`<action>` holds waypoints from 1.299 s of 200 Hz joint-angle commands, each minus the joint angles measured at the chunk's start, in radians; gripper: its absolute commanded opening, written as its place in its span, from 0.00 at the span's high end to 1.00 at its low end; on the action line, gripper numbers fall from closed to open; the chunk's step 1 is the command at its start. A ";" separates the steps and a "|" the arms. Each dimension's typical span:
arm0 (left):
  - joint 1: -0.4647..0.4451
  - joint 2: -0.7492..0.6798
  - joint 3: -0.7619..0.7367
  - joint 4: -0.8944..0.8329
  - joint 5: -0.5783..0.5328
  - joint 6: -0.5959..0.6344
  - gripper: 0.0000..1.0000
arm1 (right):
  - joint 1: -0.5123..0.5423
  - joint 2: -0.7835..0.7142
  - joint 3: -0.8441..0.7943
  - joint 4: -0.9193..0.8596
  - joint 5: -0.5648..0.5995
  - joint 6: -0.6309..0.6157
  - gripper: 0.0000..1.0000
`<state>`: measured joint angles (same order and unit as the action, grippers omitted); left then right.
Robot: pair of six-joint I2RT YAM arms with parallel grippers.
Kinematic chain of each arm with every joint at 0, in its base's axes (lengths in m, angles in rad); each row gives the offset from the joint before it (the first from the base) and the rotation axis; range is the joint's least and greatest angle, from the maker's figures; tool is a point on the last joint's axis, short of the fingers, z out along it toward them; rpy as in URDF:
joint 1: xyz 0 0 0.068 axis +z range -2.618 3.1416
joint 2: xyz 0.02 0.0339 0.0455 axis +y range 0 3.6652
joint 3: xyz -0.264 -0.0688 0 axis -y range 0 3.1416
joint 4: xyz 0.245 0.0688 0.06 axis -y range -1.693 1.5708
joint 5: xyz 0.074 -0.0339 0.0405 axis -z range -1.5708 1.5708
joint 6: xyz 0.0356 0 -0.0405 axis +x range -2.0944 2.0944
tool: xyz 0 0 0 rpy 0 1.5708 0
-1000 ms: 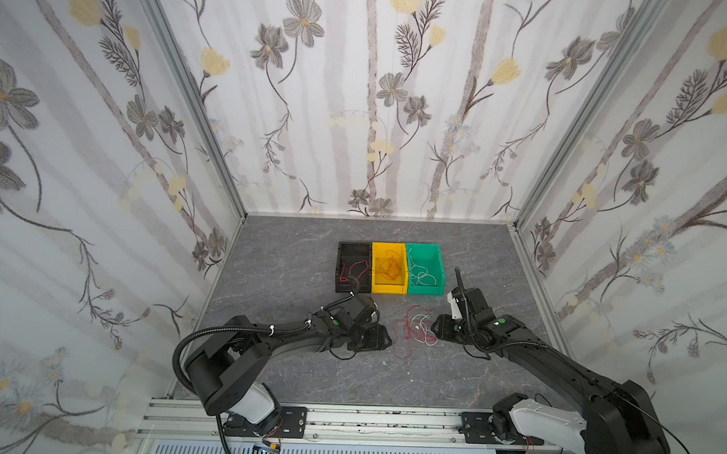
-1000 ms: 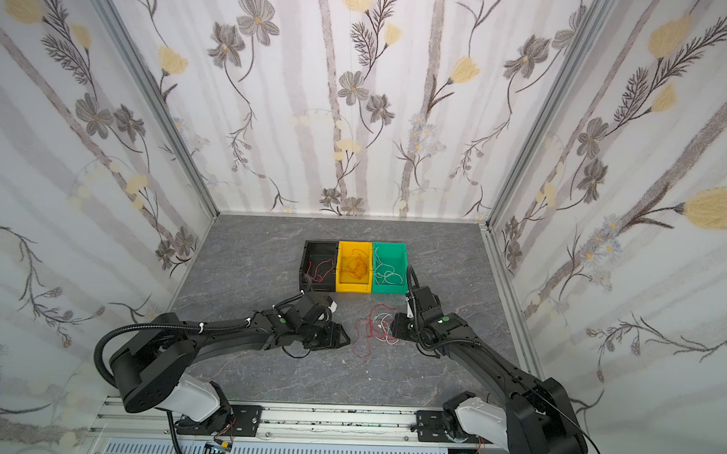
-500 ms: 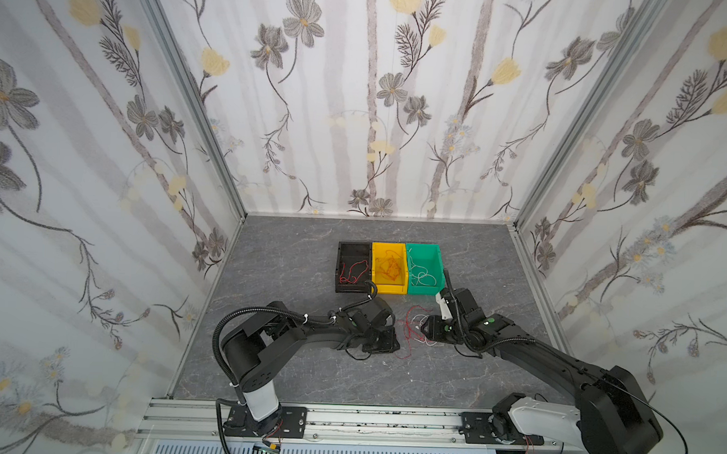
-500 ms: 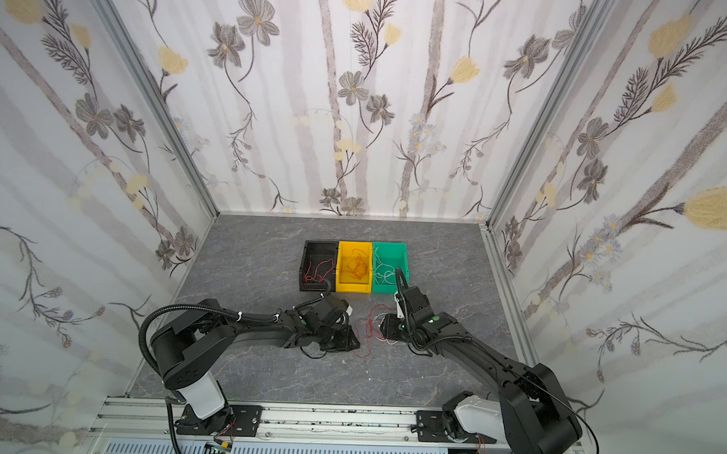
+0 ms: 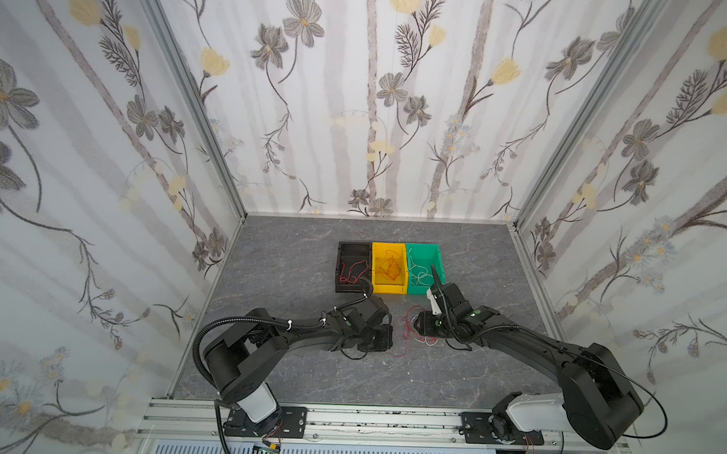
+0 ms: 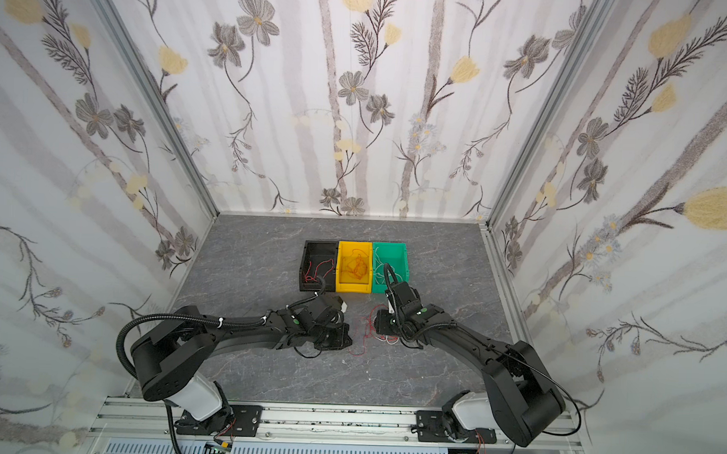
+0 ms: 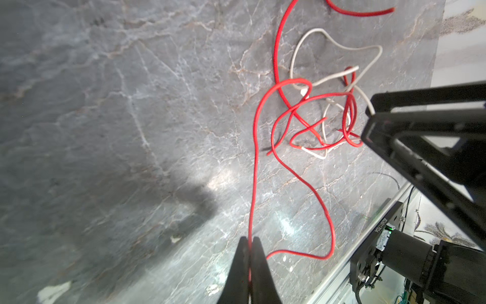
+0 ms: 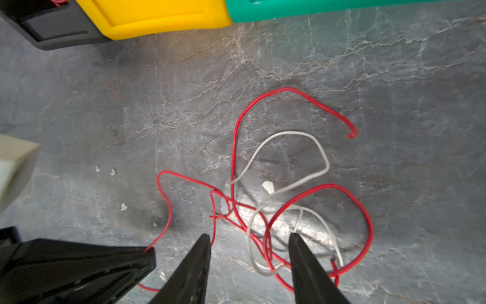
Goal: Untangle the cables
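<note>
A loose tangle of red and white cables [image 5: 413, 334] [image 6: 371, 334] lies on the grey table between my two grippers. My left gripper [image 7: 249, 240] is shut on one red cable [image 7: 253, 168], which runs from its tips up into the tangle [image 7: 318, 118]. In both top views the left gripper [image 5: 392, 339] sits just left of the pile. My right gripper [image 8: 249, 237] hangs open over the pile, with red and white loops [image 8: 265, 231] lying between its fingers. It shows at the pile's right edge [image 5: 419, 324].
Three bins stand in a row behind the tangle: black [image 5: 354, 244] with a red cable, yellow [image 5: 389, 288] with orange cables, green [image 5: 423, 246] with white cables. The floral walls enclose the table, and a metal rail [image 5: 367, 419] runs along the front.
My left gripper has shifted right to the tangle and shut on a red cable. The right gripper has moved left over the pile and is still open.
</note>
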<state>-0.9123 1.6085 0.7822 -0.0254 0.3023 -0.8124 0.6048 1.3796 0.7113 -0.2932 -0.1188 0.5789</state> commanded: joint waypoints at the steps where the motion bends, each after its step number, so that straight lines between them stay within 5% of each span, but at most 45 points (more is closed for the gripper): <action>1: 0.004 -0.029 -0.010 -0.023 -0.034 0.012 1.00 | 0.001 0.026 0.007 0.005 0.041 -0.019 0.52; 61: 0.042 -0.169 -0.042 -0.139 -0.104 0.045 1.00 | 0.000 0.021 0.004 0.005 0.066 -0.002 0.75; 117: 0.195 -0.420 -0.119 -0.262 -0.179 0.070 1.00 | -0.014 -0.041 -0.019 -0.033 0.117 -0.005 0.94; 179: 0.373 -0.614 -0.116 -0.409 -0.205 0.113 1.00 | -0.063 -0.054 -0.018 -0.139 0.212 0.021 0.99; 260: 0.568 -0.687 -0.098 -0.601 -0.324 0.140 1.00 | -0.220 -0.184 -0.100 -0.198 0.256 0.058 0.99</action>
<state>-0.3744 0.9375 0.6724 -0.5655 0.0269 -0.6983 0.4034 1.2201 0.6228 -0.4610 0.1074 0.6273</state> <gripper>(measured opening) 0.050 0.048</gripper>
